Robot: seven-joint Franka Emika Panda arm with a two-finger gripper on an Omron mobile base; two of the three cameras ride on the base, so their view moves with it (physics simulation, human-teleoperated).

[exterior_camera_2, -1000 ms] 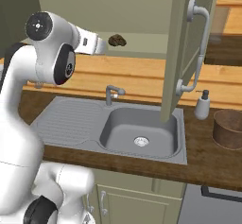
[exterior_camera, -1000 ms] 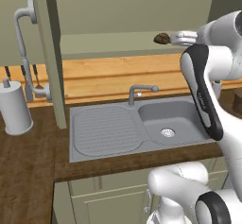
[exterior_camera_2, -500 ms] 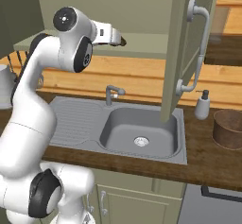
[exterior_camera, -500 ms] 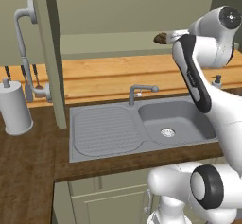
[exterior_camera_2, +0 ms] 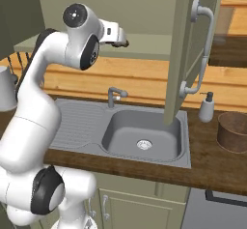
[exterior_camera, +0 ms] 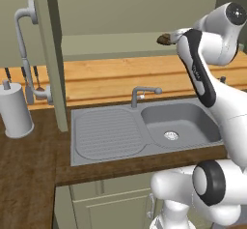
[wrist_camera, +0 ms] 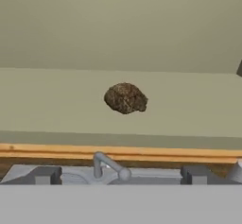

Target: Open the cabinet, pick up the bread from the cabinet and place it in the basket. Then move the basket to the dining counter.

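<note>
The cabinet (exterior_camera: 111,44) above the sink stands open, its doors (exterior_camera_2: 185,54) swung out on both sides. On its shelf lies the bread (wrist_camera: 125,98), a small dark brown lump, also visible past my forearm (exterior_camera: 164,39). My gripper (wrist_camera: 122,175) is raised to shelf height in front of the bread, short of it, open with nothing between its fingertips (wrist_camera: 45,175). The brown basket (exterior_camera_2: 234,131) stands on the worktop at the far right. The dining counter is out of view.
Below the shelf are a grey sink (exterior_camera_2: 144,136) with a faucet (exterior_camera_2: 116,95). A soap dispenser (exterior_camera_2: 206,108) stands beside the basket. A paper towel roll (exterior_camera: 17,109) stands at the left. The open doors' bar handles (exterior_camera_2: 202,44) jut out at hand height.
The arm has risen and the hand has swung up toward the cabinet shelf, nearer the bread. The jaws stayed open. The bread has not moved.
</note>
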